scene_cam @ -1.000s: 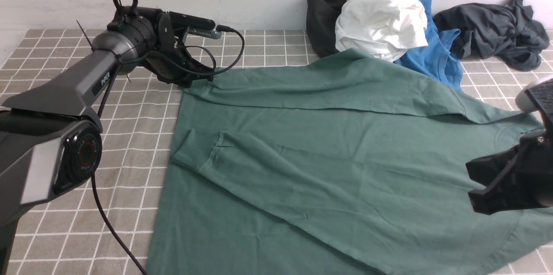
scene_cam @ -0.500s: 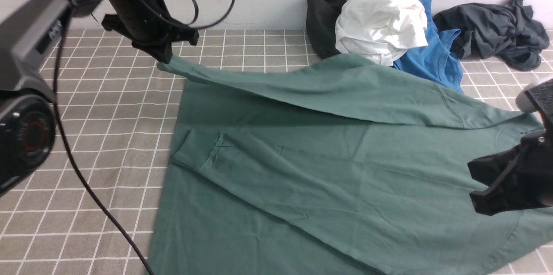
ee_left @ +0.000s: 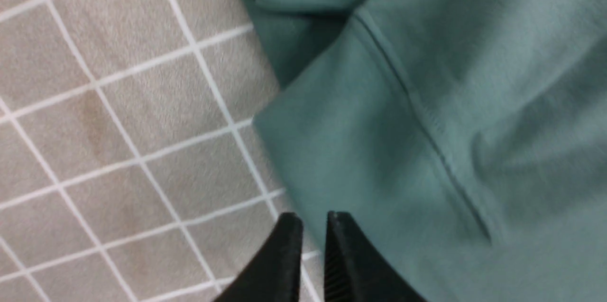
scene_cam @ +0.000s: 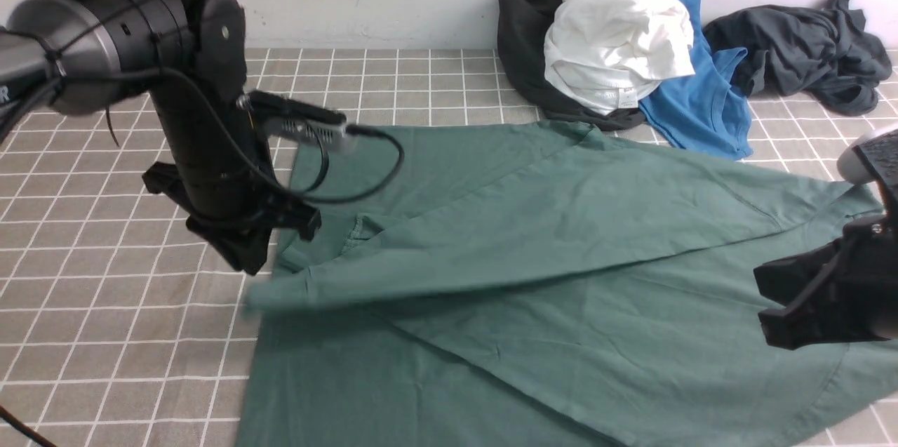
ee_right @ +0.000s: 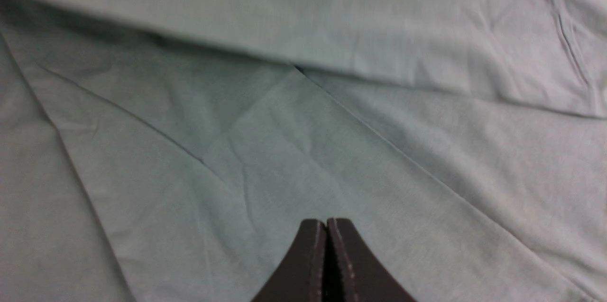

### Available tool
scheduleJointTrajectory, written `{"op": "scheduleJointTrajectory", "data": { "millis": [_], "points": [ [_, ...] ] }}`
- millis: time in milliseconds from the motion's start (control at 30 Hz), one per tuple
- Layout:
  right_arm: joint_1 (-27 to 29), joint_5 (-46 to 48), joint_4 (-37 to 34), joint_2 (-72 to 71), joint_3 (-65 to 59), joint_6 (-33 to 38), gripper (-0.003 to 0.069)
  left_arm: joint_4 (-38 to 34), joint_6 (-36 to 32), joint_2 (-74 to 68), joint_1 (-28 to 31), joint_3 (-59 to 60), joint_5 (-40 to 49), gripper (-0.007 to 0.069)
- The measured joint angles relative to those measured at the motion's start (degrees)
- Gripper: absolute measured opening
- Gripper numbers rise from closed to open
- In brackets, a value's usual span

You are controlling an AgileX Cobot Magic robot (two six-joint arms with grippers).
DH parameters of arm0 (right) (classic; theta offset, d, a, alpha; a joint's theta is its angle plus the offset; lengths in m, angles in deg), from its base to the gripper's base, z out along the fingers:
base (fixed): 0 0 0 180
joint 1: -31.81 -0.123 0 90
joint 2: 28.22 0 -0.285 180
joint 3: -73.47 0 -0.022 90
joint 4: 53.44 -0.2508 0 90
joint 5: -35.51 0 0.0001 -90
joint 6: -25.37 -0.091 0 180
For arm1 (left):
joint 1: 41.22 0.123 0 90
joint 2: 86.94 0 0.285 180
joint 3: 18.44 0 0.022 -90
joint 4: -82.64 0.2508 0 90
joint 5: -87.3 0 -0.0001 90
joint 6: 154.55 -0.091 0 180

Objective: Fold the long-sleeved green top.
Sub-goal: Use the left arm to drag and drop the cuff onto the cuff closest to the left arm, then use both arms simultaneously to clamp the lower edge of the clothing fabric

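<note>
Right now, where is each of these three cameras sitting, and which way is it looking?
Front view: sits between the arms, facing forward over the green long-sleeved top toward the clothes pile at the wall; left gripper and right gripper show.
Left wrist view: on the left arm, looking down past its slightly parted tips at the sleeve cuff and checked tablecloth.
Right wrist view: on the right arm, looking past its closed tips at the top's body.
Shared: front and left wrist views both show that cuff.
</note>
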Motion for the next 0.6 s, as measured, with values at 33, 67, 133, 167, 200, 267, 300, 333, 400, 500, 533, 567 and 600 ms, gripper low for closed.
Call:
{"op": "scheduleJointTrajectory", "data": {
  "millis": [33, 67, 133, 167, 200, 267, 300, 333, 400, 500, 533, 567, 600],
  "points": [
    [0.0, 0.1, -0.5, 0.0, 0.0, 0.0, -0.0008, 1.4, 0.1, 0.3, -1.1, 0.8, 0.1, 0.0148],
    [0.0, 0.2, -0.6, 0.0, 0.0, 0.0, -0.0008, 2.0, 0.2, 0.4, -1.5, 0.9, 0.3, 0.0183],
    [0.0, 0.6, -1.2, 0.0, 0.0, 0.0, -0.0008, 3.8, 1.1, 1.3, -3.0, 1.2, 0.6, 0.0286],
    [0.0, 0.9, -1.4, 0.0, 0.0, 0.0, -0.0008, 4.1, 1.3, 1.8, -3.7, 1.3, 0.5, 0.0313],
    [0.0, 1.4, -1.7, 0.0, 0.0, 0.0, -0.0008, 4.5, 1.5, 2.9, -5.1, 1.9, 0.5, 0.0364],
    [0.0, 2.2, -1.9, 0.0, 0.0, 0.0, -0.0008, 4.7, 1.5, 4.1, -6.5, 2.9, 0.5, 0.0407],
    [0.0, 3.4, -2.1, 0.0, 0.0, 0.0, -0.0008, 5.1, 1.0, 6.4, -9.5, 5.8, 0.5, 0.0442],
    [0.0, 4.6, -2.2, 0.0, 0.0, 0.2, -0.0008, 5.2, -0.7, 8.3, -12.2, 9.1, 0.5, 0.0461],
    [0.0, 5.7, -2.6, 0.0, 0.0, 0.9, -0.0008, 5.2, -4.7, 11.2, -16.5, 15.2, -0.5, 0.0475],
    [0.0, 6.6, -3.9, 0.0, 0.0, 2.4, -0.0008, 5.2, -11.4, 14.0, -21.6, 23.3, -4.1, 0.0479],
    [0.0, 6.9, -5.8, 0.0, 0.0, 4.1, -0.0008, 5.2, -16.4, 15.2, -24.7, 29.1, -7.3, 0.0479],
    [0.0, 7.0, -6.1, 0.0, 0.0, 4.4, -0.0008, 5.2, -16.9, 15.2, -24.7, 29.1, -7.3, 0.0479],
    [0.0, 7.2, -8.1, 0.0, 0.0, 7.0, -0.0008, 5.2, -21.1, 15.3, -27.0, 33.7, -10.3, 0.0479]
  ]
}}
